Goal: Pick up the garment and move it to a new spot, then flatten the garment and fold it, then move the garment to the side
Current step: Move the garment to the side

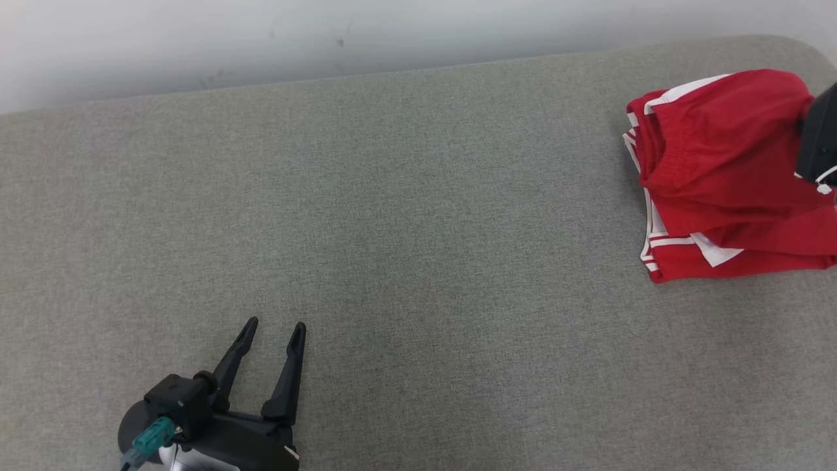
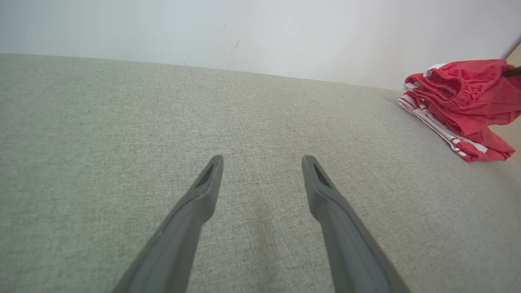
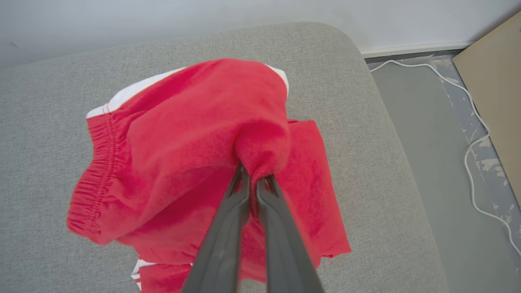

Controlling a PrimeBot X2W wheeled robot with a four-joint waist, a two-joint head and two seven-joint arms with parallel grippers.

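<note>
The garment (image 1: 719, 176) is a pair of red shorts with white stripes, bunched at the far right of the grey cushioned surface (image 1: 418, 229). In the right wrist view my right gripper (image 3: 254, 175) is shut on a raised fold of the red garment (image 3: 195, 138), and the cloth drapes down from the pinch. Its dark wrist body (image 1: 820, 140) shows at the right edge of the head view. My left gripper (image 1: 271, 330) stands open low at the front left, nothing between its fingers, far from the garment (image 2: 464, 101).
The surface's rounded right edge (image 3: 378, 122) drops to a grey floor (image 3: 431, 154) with a white cable (image 3: 468, 142) and a tan board (image 3: 496, 81). A pale wall (image 1: 327, 39) runs behind the surface.
</note>
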